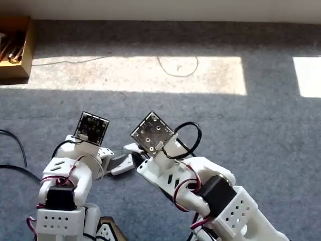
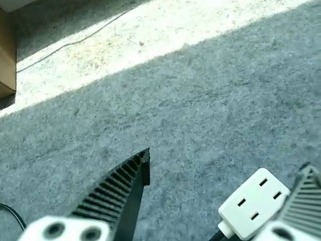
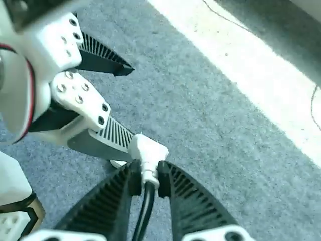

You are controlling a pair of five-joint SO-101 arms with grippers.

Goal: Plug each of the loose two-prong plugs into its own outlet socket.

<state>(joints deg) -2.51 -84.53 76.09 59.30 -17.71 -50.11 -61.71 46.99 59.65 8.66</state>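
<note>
Right wrist view: the right tool is pinching a white plug at its cord end over the grey carpet, while the left tool is gaping wide beside it. The slots are showing empty, so the plugging-in appears to be still waiting.

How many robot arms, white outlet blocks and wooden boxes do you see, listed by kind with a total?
Arms: 2, the left arm and the right arm
Outlet blocks: 1, the white outlet block
Boxes: 1, the wooden box
Total: 4
</note>
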